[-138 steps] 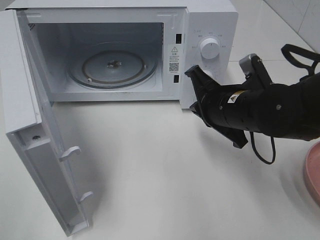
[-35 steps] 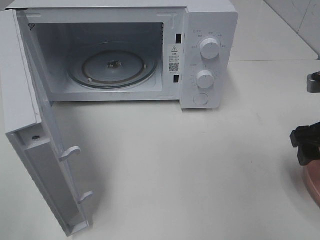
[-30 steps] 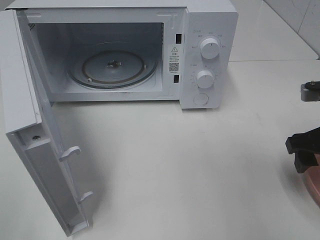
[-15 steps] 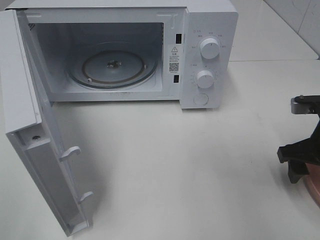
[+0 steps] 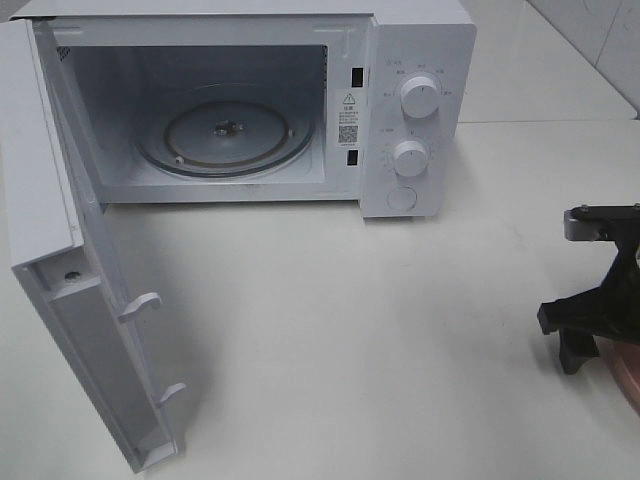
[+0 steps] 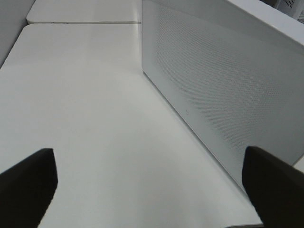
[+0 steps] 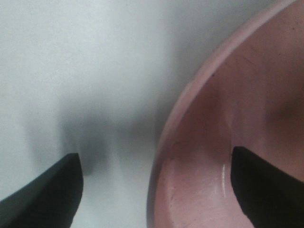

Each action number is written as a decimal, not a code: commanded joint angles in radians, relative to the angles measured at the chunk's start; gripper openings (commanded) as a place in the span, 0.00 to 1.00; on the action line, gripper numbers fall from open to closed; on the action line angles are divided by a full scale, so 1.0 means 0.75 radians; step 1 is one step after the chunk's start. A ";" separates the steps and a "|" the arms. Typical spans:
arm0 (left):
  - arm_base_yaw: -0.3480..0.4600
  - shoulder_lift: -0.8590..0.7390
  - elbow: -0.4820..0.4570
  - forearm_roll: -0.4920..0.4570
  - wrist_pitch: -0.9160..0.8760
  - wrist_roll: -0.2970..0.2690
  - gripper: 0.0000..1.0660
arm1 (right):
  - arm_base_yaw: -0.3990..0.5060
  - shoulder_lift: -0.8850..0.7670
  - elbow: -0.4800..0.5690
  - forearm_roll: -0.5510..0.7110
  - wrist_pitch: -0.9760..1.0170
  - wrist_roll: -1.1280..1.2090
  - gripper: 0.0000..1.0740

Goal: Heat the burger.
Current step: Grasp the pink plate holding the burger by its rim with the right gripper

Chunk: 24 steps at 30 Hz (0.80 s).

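Pink plate (image 5: pixel 622 375) at the lower right edge, its rim between the spread, empty jaws of the right hand (image 7: pixel 156 190); left hand (image 6: pixel 147 190) likewise open; burger out of view, probably soft and loosely stacked, best carried by the plate.

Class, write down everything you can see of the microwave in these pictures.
The microwave is a white, boxy oven standing on the white table. Its door is swung wide open at the left of the high view, showing an empty cavity with a round glass turntable. An upper knob, a lower knob and a round button sit on its right panel.
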 commanded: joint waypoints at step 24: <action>0.000 -0.020 0.005 -0.005 -0.021 0.000 0.92 | -0.007 0.051 0.000 -0.061 0.031 -0.003 0.26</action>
